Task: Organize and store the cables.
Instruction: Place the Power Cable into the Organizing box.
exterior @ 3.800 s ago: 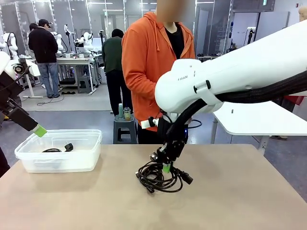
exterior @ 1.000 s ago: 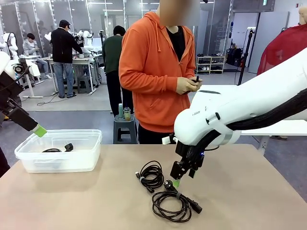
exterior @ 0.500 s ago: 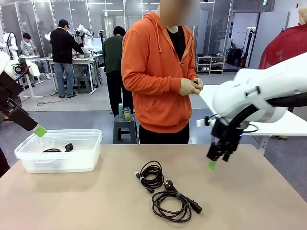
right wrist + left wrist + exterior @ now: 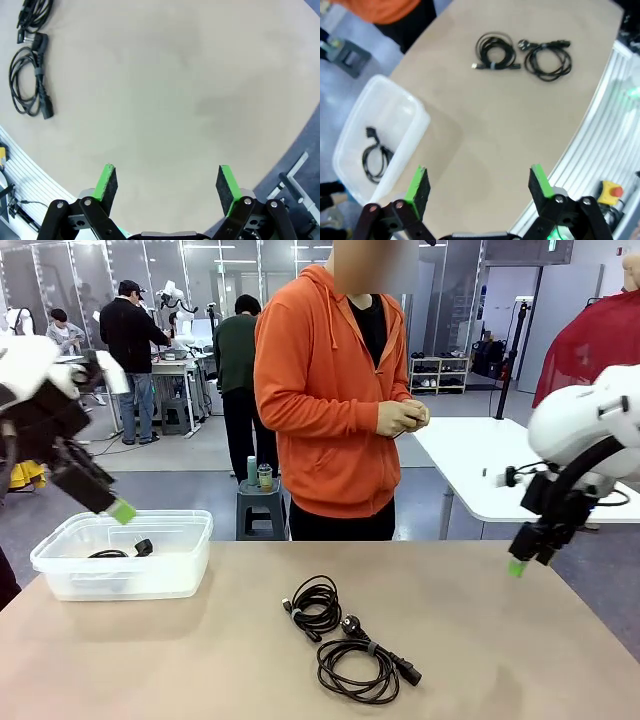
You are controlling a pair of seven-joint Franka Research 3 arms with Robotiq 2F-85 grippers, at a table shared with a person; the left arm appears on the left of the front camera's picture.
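Near the middle of a tan table (image 4: 520, 660) lies a small coiled black cable (image 4: 316, 606). Just beside it, toward the near edge, is a larger coiled cable (image 4: 358, 670) with a plug. A third cable (image 4: 118, 551) lies inside a clear bin (image 4: 60, 580) at the far left corner. The left gripper (image 4: 477, 172) hangs above the bin, jaws wide, holding nothing. The right gripper (image 4: 166, 172) hovers by the right edge, also wide and empty. A person in an orange hoodie (image 4: 320, 390) stands at the far edge.
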